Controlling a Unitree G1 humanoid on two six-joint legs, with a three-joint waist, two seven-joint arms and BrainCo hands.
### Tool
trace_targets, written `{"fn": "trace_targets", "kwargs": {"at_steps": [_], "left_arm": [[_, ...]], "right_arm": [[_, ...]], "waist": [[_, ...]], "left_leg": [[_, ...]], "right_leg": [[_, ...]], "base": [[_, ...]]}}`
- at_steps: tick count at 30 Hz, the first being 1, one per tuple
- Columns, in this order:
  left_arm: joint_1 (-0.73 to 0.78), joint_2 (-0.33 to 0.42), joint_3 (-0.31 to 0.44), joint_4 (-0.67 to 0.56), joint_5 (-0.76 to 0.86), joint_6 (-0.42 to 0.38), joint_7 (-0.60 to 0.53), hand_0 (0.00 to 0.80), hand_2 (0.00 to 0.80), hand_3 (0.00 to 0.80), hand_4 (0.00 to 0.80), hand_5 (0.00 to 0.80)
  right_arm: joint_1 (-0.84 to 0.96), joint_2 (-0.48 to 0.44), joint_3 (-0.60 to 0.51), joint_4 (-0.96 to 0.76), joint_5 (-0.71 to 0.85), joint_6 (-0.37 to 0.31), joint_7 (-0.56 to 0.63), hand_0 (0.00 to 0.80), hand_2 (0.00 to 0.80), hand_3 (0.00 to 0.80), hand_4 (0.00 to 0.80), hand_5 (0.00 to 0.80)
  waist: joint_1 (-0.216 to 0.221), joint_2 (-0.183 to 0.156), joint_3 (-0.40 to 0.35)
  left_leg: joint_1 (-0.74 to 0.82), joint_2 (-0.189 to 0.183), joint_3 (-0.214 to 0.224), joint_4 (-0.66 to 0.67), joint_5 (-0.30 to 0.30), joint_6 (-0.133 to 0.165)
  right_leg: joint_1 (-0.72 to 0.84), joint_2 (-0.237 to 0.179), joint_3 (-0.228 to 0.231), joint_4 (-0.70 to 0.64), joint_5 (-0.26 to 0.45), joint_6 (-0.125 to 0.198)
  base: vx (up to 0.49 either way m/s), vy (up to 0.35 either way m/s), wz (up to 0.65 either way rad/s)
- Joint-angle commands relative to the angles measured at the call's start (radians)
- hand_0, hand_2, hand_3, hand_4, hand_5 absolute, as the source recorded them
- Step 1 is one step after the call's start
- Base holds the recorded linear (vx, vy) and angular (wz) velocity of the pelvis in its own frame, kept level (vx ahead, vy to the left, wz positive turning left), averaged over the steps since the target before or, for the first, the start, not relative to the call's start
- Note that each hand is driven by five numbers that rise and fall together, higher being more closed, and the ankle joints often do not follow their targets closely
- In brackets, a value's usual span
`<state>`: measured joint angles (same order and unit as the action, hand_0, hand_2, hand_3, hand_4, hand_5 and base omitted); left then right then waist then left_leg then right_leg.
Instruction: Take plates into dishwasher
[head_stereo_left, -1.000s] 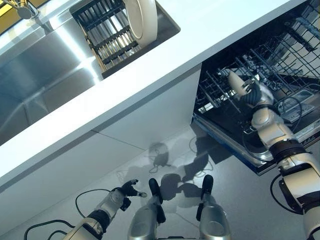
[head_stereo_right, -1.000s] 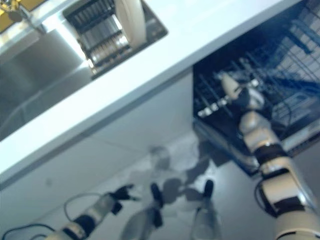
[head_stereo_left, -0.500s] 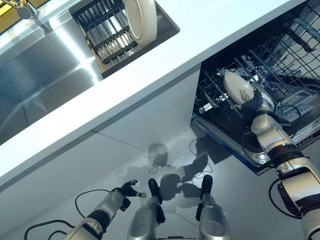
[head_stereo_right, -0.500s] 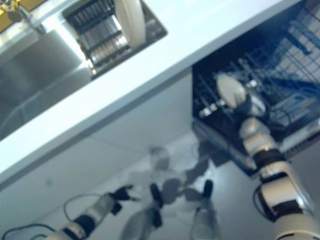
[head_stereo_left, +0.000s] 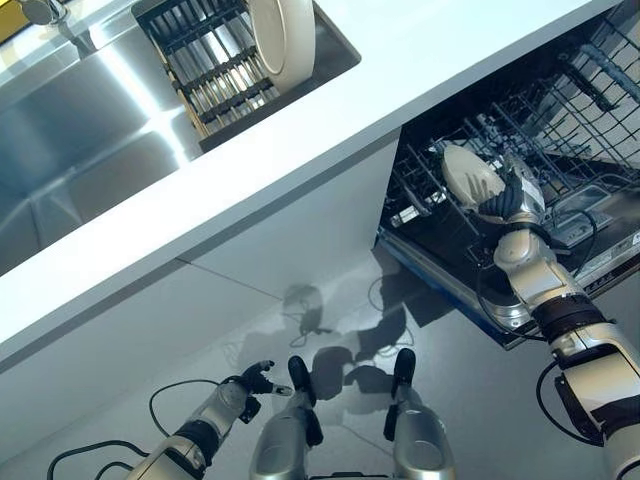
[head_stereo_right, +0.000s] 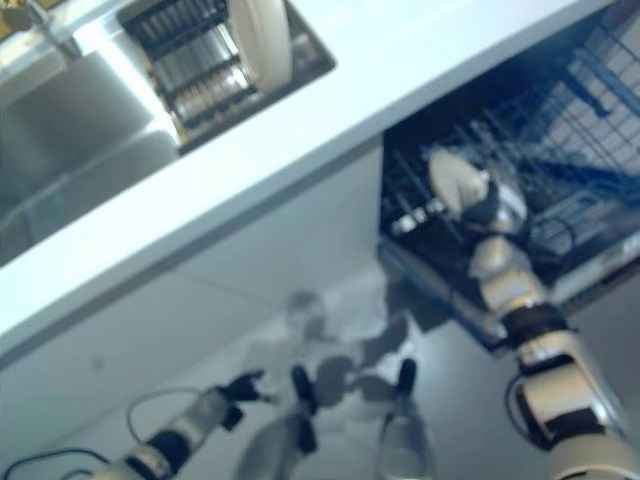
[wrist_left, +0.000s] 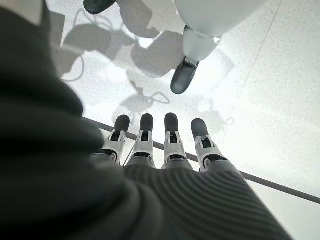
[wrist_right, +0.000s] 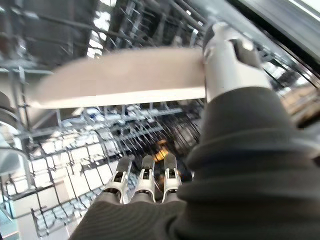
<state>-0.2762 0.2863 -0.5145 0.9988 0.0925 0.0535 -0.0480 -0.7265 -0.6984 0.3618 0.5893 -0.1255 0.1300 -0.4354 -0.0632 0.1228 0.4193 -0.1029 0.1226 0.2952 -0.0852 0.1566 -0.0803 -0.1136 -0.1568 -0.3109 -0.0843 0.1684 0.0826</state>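
Both eye views looked down from the head, sharing the counter (head_stereo_left: 330, 130), sink (head_stereo_left: 90, 150) and open dishwasher (head_stereo_left: 520, 130) at right. The left wrist camera faced the floor (wrist_left: 280, 100); the right wrist camera sat close inside the dishwasher rack (wrist_right: 60, 150).

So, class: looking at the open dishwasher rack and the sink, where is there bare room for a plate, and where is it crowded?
The right hand has let go of a plate in the dishwasher rack. The wire rows beyond it look bare. The dish rack in the sink has empty slots beside its one plate. Crowding is around the hand.
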Motion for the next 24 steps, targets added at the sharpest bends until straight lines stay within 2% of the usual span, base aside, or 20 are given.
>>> {"fn": "trace_targets", "kwargs": {"at_steps": [1, 8, 14, 17, 19, 24], "left_arm": [[-0.009, 0.021, -0.001, 0.022, -0.021, -0.007, 0.016, 0.000, 0.000, 0.000, 0.000, 0.000], [0.023, 0.018, 0.035, 0.029, 0.001, -0.006, 0.029, 0.000, 0.000, 0.000, 0.000, 0.000], [0.043, 0.003, 0.076, 0.058, 0.015, 0.001, 0.042, 0.000, 0.000, 0.000, 0.000, 0.000], [0.049, -0.004, 0.090, 0.074, 0.005, -0.001, 0.052, 0.000, 0.000, 0.000, 0.000, 0.000], [0.063, -0.015, 0.109, 0.093, -0.004, -0.008, 0.063, 0.000, 0.000, 0.000, 0.000, 0.000], [0.126, -0.035, 0.147, 0.111, -0.027, -0.028, 0.088, 0.000, 0.000, 0.000, 0.000, 0.000]], "right_arm": [[-0.009, 0.026, -0.042, -0.112, 0.008, -0.075, -0.053, 0.000, 0.000, 0.000, 0.000, 0.000], [0.091, 0.016, -0.129, -0.326, -0.006, -0.107, -0.039, 0.000, 0.000, 0.000, 0.000, 0.000], [0.188, -0.007, -0.192, -0.540, 0.005, -0.179, 0.041, 0.000, 0.000, 0.000, 0.000, 0.000], [0.239, -0.005, -0.212, -0.604, 0.065, -0.218, 0.064, 0.000, 0.000, 0.000, 0.000, 0.000], [0.313, 0.018, -0.241, -0.647, 0.141, -0.270, 0.097, 0.000, 0.000, 0.000, 0.000, 0.000], [0.505, 0.119, -0.299, -0.694, 0.371, -0.387, 0.220, 0.000, 0.000, 0.000, 0.000, 0.000]], "waist": [[0.022, -0.049, -0.011], [0.001, -0.086, -0.032], [-0.021, -0.114, -0.076], [-0.029, -0.124, -0.096], [-0.039, -0.133, -0.120], [-0.053, -0.141, -0.176]], "left_leg": [[-0.008, 0.008, 0.029, -0.002, -0.029, -0.039], [0.012, 0.017, 0.037, -0.002, -0.037, -0.037], [0.040, 0.024, 0.045, -0.002, -0.047, -0.038], [0.054, 0.026, 0.048, -0.002, -0.052, -0.038], [0.074, 0.028, 0.054, -0.002, -0.059, -0.039], [0.124, 0.030, 0.078, -0.002, -0.075, -0.035]], "right_leg": [[-0.031, 0.012, 0.009, 0.074, -0.079, 0.029], [-0.006, 0.026, 0.017, 0.062, -0.080, 0.029], [0.032, 0.039, 0.029, 0.042, -0.086, 0.030], [0.049, 0.042, 0.031, 0.037, -0.090, 0.030], [0.071, 0.043, 0.034, 0.030, -0.095, 0.030], [0.121, 0.040, 0.035, 0.008, -0.097, 0.033]], "base": [[0.000, 0.000, 0.00], [0.000, 0.000, 0.00], [0.037, 0.039, -0.04], [0.054, 0.060, -0.03], [0.103, 0.083, 0.02], [0.113, 0.101, -0.08]]}}
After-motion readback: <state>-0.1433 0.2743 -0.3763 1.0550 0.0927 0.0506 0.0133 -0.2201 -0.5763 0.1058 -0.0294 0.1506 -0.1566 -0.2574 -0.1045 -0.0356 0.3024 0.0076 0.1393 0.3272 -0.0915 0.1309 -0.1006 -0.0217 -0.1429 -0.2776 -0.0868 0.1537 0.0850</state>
